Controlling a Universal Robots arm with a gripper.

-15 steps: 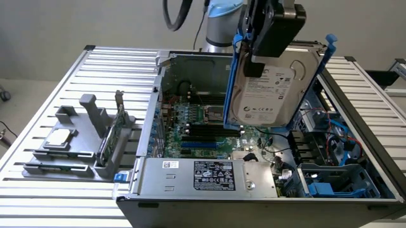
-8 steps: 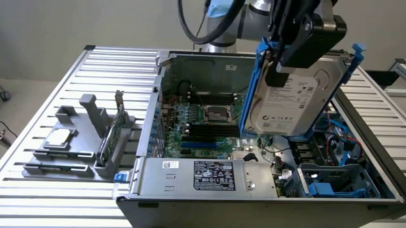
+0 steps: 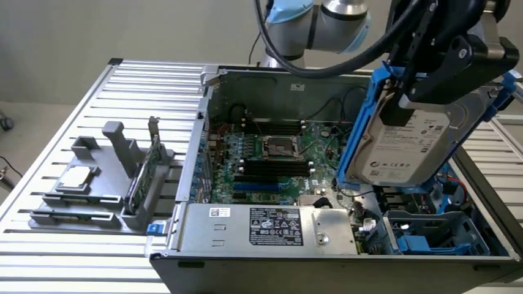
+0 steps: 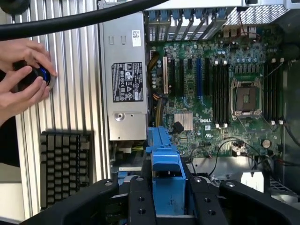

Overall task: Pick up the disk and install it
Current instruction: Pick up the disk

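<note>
Nearest the exterior camera, you have the power supply (image 3: 270, 226) along the front edge of the open case (image 3: 286, 82). A blue drive bay (image 3: 433, 236) sits at its 3 o'clock. Above that bay your gripper (image 3: 402, 110) pinches the disk (image 3: 413, 144), holding it tilted in the air. Farther back, at the disk's 9 o'clock, lies the motherboard (image 3: 270, 153).
</note>
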